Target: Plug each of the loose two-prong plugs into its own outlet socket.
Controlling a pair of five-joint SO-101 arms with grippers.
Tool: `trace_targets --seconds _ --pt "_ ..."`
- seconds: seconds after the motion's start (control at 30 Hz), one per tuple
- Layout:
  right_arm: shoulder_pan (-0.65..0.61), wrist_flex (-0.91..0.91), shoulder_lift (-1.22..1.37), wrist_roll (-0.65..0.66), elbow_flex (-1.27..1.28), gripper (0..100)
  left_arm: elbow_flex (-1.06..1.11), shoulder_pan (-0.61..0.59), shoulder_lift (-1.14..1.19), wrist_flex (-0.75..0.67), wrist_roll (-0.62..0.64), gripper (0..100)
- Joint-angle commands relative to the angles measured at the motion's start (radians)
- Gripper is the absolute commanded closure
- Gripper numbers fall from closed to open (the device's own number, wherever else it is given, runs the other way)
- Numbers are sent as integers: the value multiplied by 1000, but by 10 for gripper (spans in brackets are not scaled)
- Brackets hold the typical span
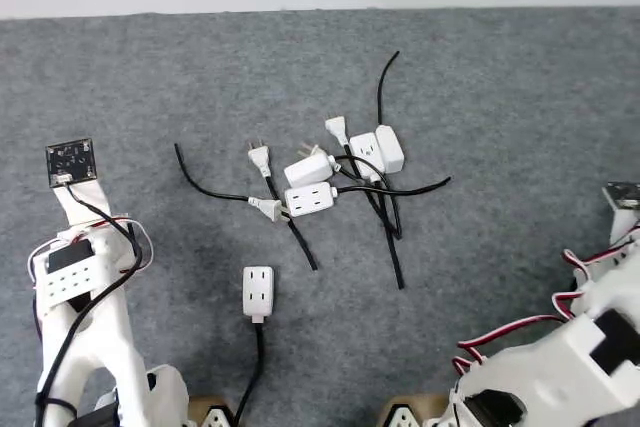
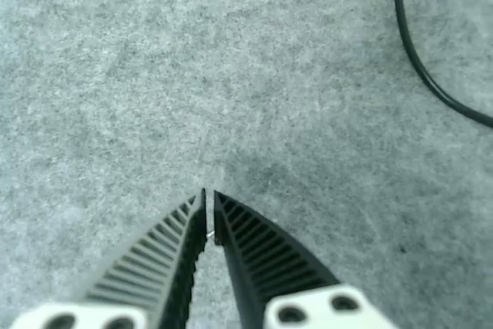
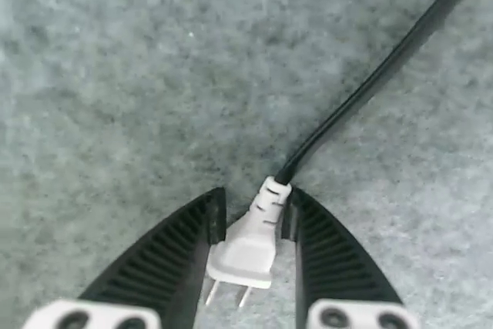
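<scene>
In the right wrist view my right gripper (image 3: 254,194) is part open around a white two-prong plug (image 3: 245,246). Its prongs point back toward the wrist and its black cord (image 3: 370,82) runs away over the grey carpet. My left gripper (image 2: 209,192) is shut on nothing, low over bare carpet, with a black cord (image 2: 420,59) off to one side. In the high view, loose white plugs (image 1: 259,157), (image 1: 268,208), (image 1: 337,129) and white outlet blocks (image 1: 310,199), (image 1: 309,169), (image 1: 377,151) lie tangled mid-table. One outlet block (image 1: 258,290) lies alone nearer the arms.
The left arm (image 1: 72,287) stands at the near left and the right arm (image 1: 570,347) at the near right. Black cords (image 1: 385,217) cross among the outlets. Grey carpet (image 1: 500,97) covers the table up to a pale wall at the back.
</scene>
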Motion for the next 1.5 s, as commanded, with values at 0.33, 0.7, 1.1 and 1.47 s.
trace_targets --seconds 0.33,0.7,1.1,1.47 --pt "48 13 -54 -341 -29 954 -1 9 0 -26 8 987" --pt "35 -41 50 -269 -68 949 -1 9 0 -25 8 987" --pt "25 62 124 -270 -193 989 4 9 0 -28 8 987" --pt "-124 332 -321 -359 -190 990 -18 124 0 143 -137 987"
